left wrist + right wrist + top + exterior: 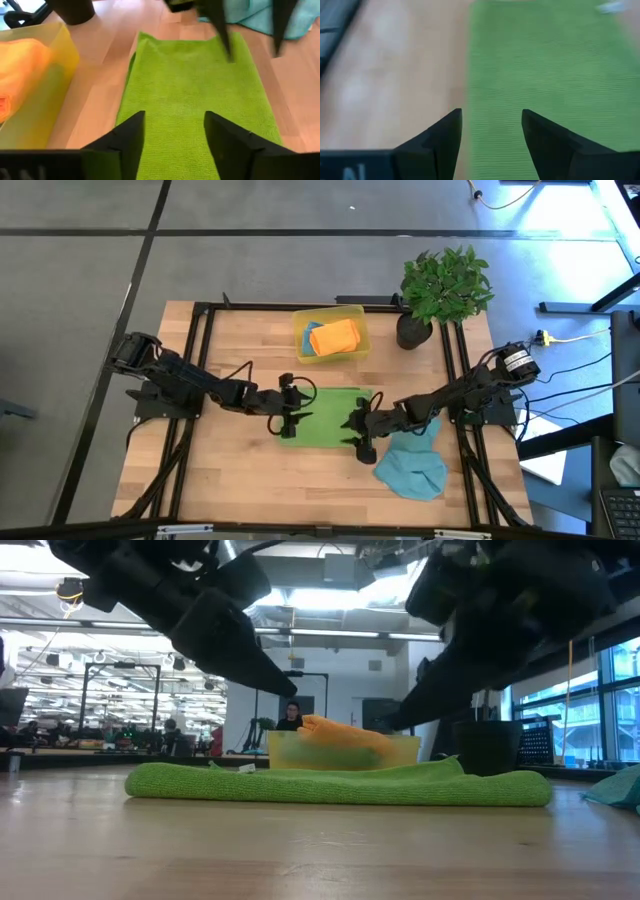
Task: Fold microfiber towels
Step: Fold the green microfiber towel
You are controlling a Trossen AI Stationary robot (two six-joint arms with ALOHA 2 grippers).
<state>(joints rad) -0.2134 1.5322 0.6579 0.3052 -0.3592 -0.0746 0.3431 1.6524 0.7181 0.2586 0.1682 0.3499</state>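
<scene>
Meanwhile, at the left of the table (pixel 200 470), the left arm reached in low from its base, its tool (pixel 284 420) hanging with fingers half open and empty over the left edge of the green towel (pixel 325 430). That towel lay flat mid-table as a folded band; the left wrist view showed its near end between the two dark fingers (pixel 125 145), none of them touching cloth.

Behind it, the yellow bin (pixel 360 345) held an orange towel (pixel 335 336) over a blue one (pixel 308 332), beside a potted plant (pixel 445 285).

At the towel's right end the right arm stretched in from its base, elbow raised, its tool (pixel 362 432) likewise open and holding nothing, poised over the long edge where green met bare wood. A crumpled teal towel (pixel 412 465) waited just right of it, under the forearm.

The fold appeared to be in progress, with another crease seemingly due. Done well, each tool would pinch only the top layer at matching corners, lift together, and carry the end squarely across so the edges aligned; uneven lifting could skew or bunch the soft cloth.
</scene>
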